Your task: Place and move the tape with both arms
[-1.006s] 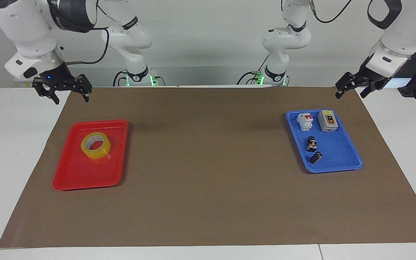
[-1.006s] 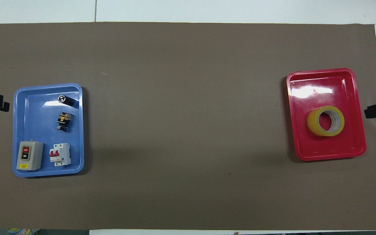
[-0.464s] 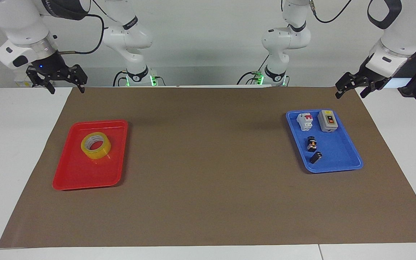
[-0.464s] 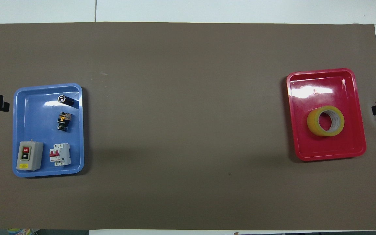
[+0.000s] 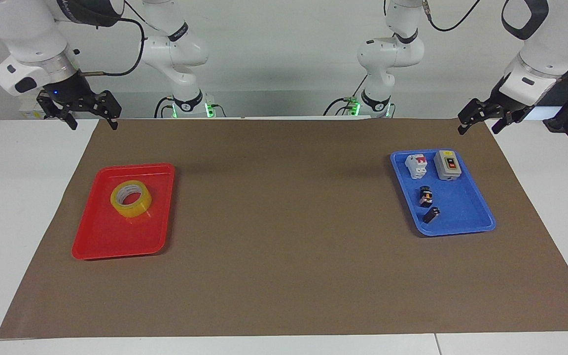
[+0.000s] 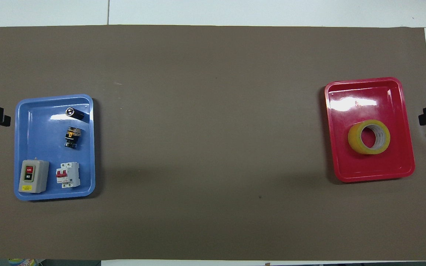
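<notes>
So the tape was sitting flat in the red tray at my right arm's end of the table, in the part of the tray nearer to me. Nobody was holding it. My right gripper hung up in the air over the mat's edge, fingers spread apart, nothing in them. My left gripper waited over the mat's edge at the other end, near the blue tray with the little electrical parts, fingers apart and empty too. I reckoned the job was either done or not started; the pictures alone couldn't settle which. Compared with a second before, my right gripper had pulled up and away from the red tray, out toward the table's end. The tape and my left gripper hadn't budged.
</notes>
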